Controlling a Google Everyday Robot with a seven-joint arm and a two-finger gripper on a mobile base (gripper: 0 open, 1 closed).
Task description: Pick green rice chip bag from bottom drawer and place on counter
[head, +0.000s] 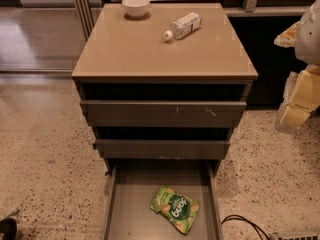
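The green rice chip bag [175,209] lies flat on the grey floor of the bottom drawer [130,209], which is pulled wide open, right of the middle. The tan counter [150,49] tops the cabinet. My gripper [297,106] is at the far right edge of the camera view, beside the cabinet at the height of the upper drawers. It is well above and to the right of the bag, apart from it and holding nothing that shows.
A white bowl [135,6] stands at the counter's back left. A clear plastic bottle [183,25] lies on its side near the back middle. The two upper drawers [162,113] stick out slightly. A black cable [245,223] lies on the speckled floor at the lower right.
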